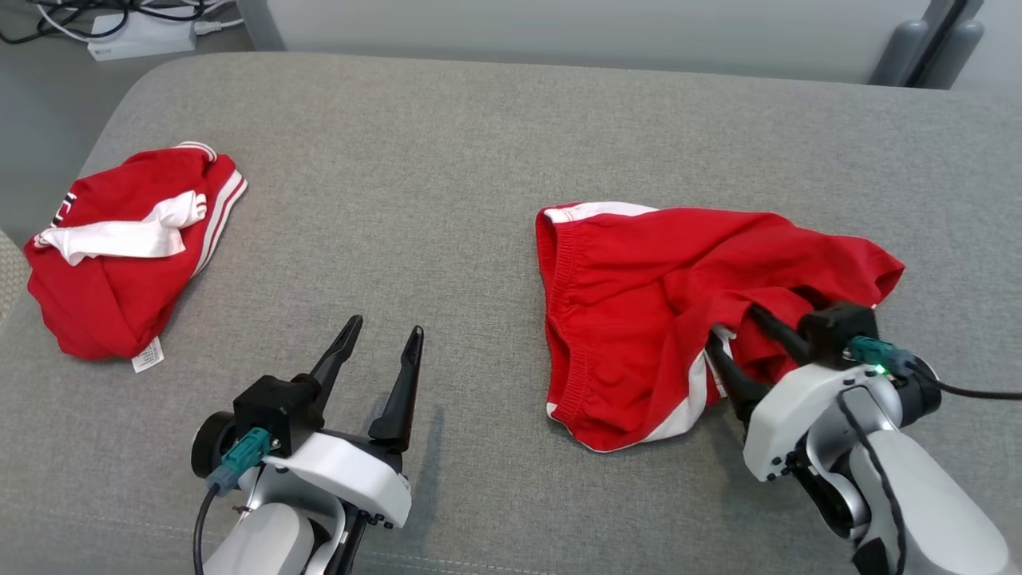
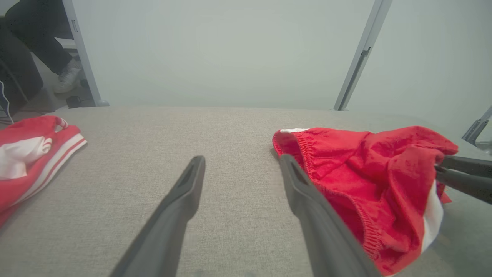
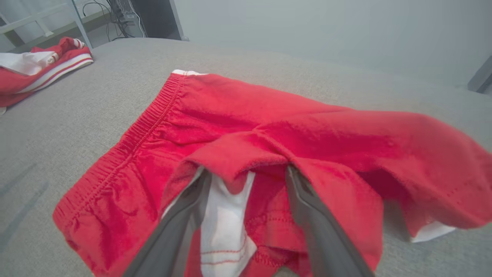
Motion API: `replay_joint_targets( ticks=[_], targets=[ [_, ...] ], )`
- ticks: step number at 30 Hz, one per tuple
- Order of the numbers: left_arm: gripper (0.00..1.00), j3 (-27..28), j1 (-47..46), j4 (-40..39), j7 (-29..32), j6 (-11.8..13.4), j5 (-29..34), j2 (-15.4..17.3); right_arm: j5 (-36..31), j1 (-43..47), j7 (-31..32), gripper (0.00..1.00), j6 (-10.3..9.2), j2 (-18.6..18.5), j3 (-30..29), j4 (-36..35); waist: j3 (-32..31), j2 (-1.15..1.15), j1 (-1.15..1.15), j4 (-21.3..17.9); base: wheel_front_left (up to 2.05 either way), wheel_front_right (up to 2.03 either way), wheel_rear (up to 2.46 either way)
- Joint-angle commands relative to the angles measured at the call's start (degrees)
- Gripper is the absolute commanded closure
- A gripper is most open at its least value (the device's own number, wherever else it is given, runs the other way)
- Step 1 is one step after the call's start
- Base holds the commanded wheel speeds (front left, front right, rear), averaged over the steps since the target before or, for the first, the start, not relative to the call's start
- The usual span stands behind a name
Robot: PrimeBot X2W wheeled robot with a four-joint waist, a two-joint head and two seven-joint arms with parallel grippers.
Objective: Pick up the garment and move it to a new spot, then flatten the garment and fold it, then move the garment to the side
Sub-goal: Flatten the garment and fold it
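We count 2 red garments on the grey cushion (image 1: pixel 479 160). The red shorts (image 1: pixel 639 303) lie rumpled at R of centre, w/ elastic waistband and white side stripes. The second red garment (image 1: pixel 112 271), w/ white trim, is bunched at far L, well apart.

1 white tag (image 1: pixel 148 355) sticks out at that piece's near edge; its print is too small to read. Dark-and-white lettering at its L edge is cut off by a fold, so we can't read it either.

2 grippers:
- L gripper (image 1: pixel 384 327): fingers spread, nothing betw. them, over bare cushion beside the shorts' waistband.
- R gripper (image 1: pixel 738 339): fingers spread apart, tips tucked under a raised fold at the shorts' near-R hem, cloth draped over them.

1 white power strip (image 1: pixel 144 36) sits on the floor beyond.
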Motion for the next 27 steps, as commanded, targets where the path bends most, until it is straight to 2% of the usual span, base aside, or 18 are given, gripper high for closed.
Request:
replay_joint_targets(
  ticks=[1,7,14,20,27],
  targets=[
    [0.0,1.9,-2.1,-1.1,-0.1,0.0,-0.6,1.2,0.8,0.0,-1.7,0.0,0.0,-0.4,0.2,-1.1,-0.3,0.0,0.0,-0.4,0.0,0.0,0.0],
    [0.0,2.2,-1.1,-1.7,0.3,0.6,-0.9,2.2,4.6,8.6,-8.3,0.0,0.0,-2.5,-2.0,-7.3,-1.5,0.0,0.0,-3.1,0.0,0.0,0.0],
    [0.0,2.0,0.3,-2.5,1.2,1.3,-0.9,3.3,5.2,16.5,-10.0,0.0,0.0,-4.0,-5.8,-13.5,-2.8,0.0,0.0,-5.9,0.0,0.0,0.0],
    [0.0,1.8,1.8,-3.8,1.7,2.1,-1.0,4.2,3.2,22.3,-13.9,0.0,0.0,-3.1,-11.1,-17.1,-4.0,0.0,0.0,-6.8,0.0,0.0,0.0],
    [0.0,3.0,3.5,-6.0,1.9,3.9,-1.2,5.4,-0.7,28.2,-17.2,0.0,0.0,0.0,-17.6,-20.3,-4.4,0.0,0.0,-7.1,0.0,0.0,0.0]
  ],
)
